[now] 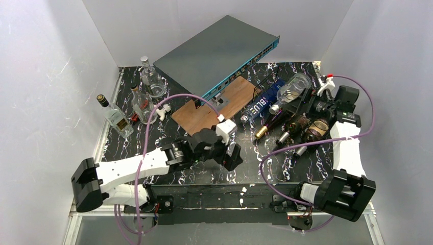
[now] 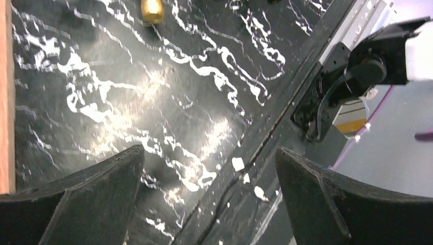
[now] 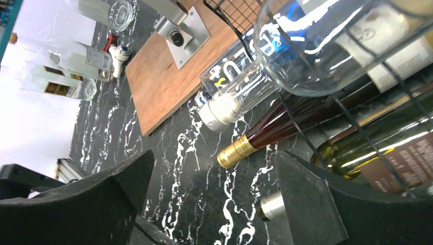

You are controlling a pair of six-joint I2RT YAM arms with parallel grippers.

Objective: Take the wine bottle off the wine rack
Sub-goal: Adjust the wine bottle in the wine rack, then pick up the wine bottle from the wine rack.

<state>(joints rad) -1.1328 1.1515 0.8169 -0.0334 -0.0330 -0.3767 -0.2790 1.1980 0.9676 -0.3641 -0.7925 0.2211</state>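
The wine rack sits on the right half of the black marbled bench, its thin wire crossing over several bottles lying on their sides. A dark wine bottle with a gold foil top lies low in the rack, neck pointing out toward the middle of the bench. Beside it is a blue bottle with white lettering, and a big clear bottle rests on top. A greenish labelled bottle lies on the other side of the dark one.

The right tool is close in at the rack's right side, jaws wide and holding nothing. Whether it touches a bottle, I cannot tell.

The left tool hangs over bare bench near the front edge, well apart from the rack, also spread wide and holding nothing.

A wooden board carrying a grey network switch lies left of the rack, and 3 glass bottles stand at the far left.
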